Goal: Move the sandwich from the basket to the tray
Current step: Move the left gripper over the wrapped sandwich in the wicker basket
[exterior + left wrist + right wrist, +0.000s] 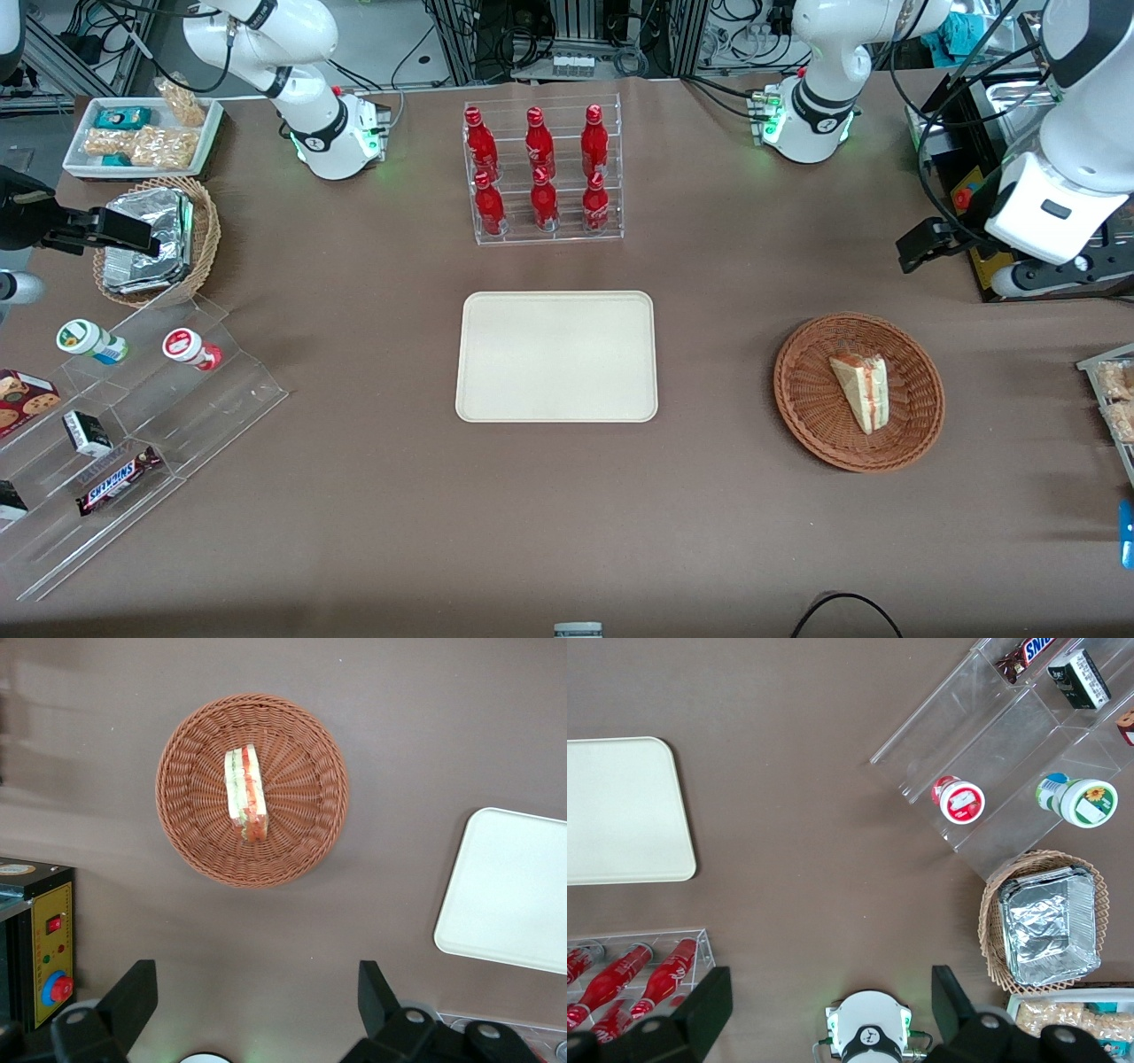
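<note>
Bench setup, pre-reach: jaws (252,1010) spread wide, empty, sandwich (245,793) in basket (190,846) at 12 o'clock; descend next.

A clear rack (542,173) holding six red bottles (539,168) stands near the tabletop's edge farthest from the front camera. Toward the parked arm's end sit a white tray of snack packets (142,135), a tan wicker basket of foil packets (158,239), and clear stepped shelves (124,425) with two small cups (133,346) and a Snickers bar (115,479).
</note>
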Controlling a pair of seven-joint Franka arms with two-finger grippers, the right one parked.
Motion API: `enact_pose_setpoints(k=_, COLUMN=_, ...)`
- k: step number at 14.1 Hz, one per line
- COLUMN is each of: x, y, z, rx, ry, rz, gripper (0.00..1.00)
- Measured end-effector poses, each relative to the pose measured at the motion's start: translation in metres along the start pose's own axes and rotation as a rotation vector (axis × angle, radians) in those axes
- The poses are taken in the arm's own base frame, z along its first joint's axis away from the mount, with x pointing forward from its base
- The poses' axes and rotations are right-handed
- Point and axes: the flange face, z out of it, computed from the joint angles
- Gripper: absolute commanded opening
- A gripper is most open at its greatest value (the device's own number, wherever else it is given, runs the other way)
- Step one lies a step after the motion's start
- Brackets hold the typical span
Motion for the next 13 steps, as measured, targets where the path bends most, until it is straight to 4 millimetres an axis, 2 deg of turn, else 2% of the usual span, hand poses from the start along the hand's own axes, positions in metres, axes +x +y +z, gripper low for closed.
enact_pose_setpoints(k=6, x=0.001, y=-0.001, z=0.003, rx=0.002, ry=-0.008, rz=0.003, gripper=1.0)
enact_pose_setpoints(k=8, x=0.004, y=-0.002, z=0.014, rx=0.01, ry=-0.043, rz=0.001, gripper=1.0)
enact_pose_setpoints(k=10, x=0.012, y=-0.004, z=0.04, rx=0.024, ry=-0.109, rz=-0.003, gripper=1.0)
enact_pose_setpoints(k=13, x=0.033, y=-0.004, z=0.096, rx=0.03, ry=-0.177, rz=-0.008, gripper=1.0)
